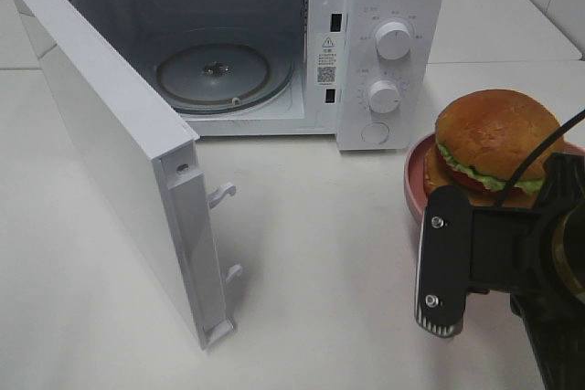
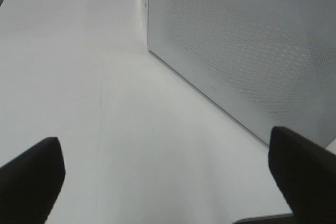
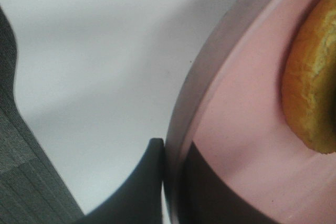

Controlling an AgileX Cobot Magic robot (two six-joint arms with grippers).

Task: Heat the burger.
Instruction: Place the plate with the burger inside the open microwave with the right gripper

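The burger [image 1: 498,139], with a golden-brown bun and a lettuce edge, sits on a pink plate [image 1: 413,175] held up off the table, right of the microwave [image 1: 393,6]. My right gripper [image 1: 498,212] is at the plate's near edge. In the right wrist view the right gripper [image 3: 173,182] pinches the plate's rim [image 3: 184,108], one finger outside and one on the inside, with the burger's bun [image 3: 315,77] close by. My left gripper [image 2: 168,177] is open and empty above the bare table, beside the door's white perforated outer face [image 2: 252,51]. It is out of the high view.
The microwave door [image 1: 110,134] stands wide open to the left, reaching toward the table's front. The glass turntable [image 1: 219,75] lies inside the cavity. Two knobs [image 1: 393,40] are on the right panel. Bare table lies between the door and the plate.
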